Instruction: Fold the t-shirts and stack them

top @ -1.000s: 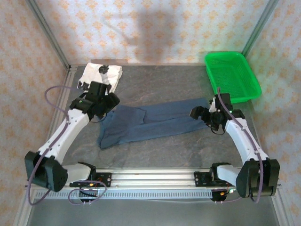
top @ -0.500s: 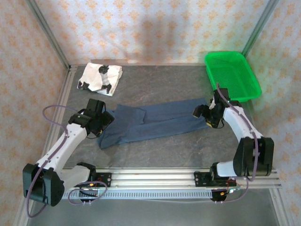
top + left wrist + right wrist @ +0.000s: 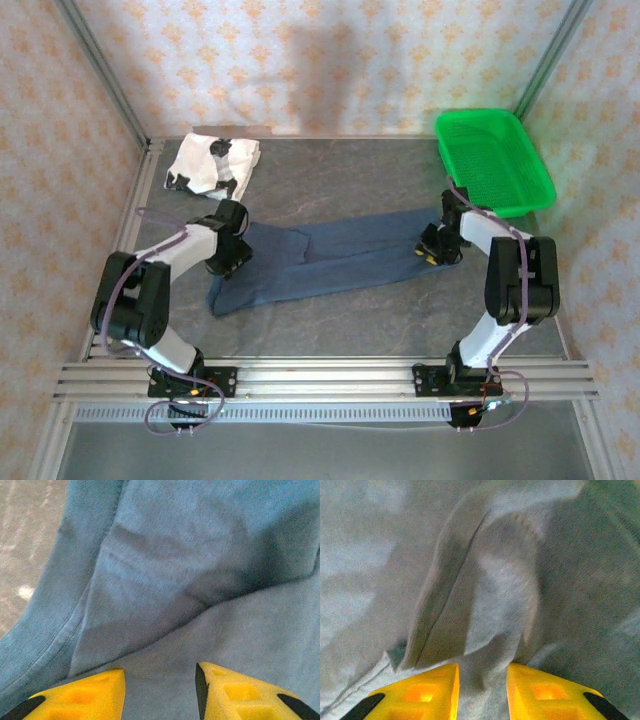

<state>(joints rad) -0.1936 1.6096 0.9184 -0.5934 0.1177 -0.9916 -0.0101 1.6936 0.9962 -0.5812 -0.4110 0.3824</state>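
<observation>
The navy t-shirt (image 3: pixel 330 258) lies in a long band across the middle of the table. My left gripper (image 3: pixel 234 258) is down on its left end. In the left wrist view that gripper (image 3: pixel 160 680) is open, with flat navy cloth (image 3: pixel 165 580) across the gap between its yellow fingertips. My right gripper (image 3: pixel 433 249) is down on the shirt's right end. In the right wrist view it (image 3: pixel 482 680) is closing on a raised ridge of the cloth (image 3: pixel 500 595) that touches both fingers. The white t-shirt (image 3: pixel 212 166) with black patches lies folded at the back left.
A green mesh basket (image 3: pixel 495 160) stands at the back right, just behind the right arm. The grey tabletop (image 3: pixel 340 330) is bare in front of the navy shirt. Metal frame posts run along both sides, and the aluminium rail (image 3: pixel 320 380) crosses the near edge.
Both arms have folded in and dropped their grippers onto the navy shirt's ends, the left onto its left end, the right onto its right end. The shirts have not moved.
</observation>
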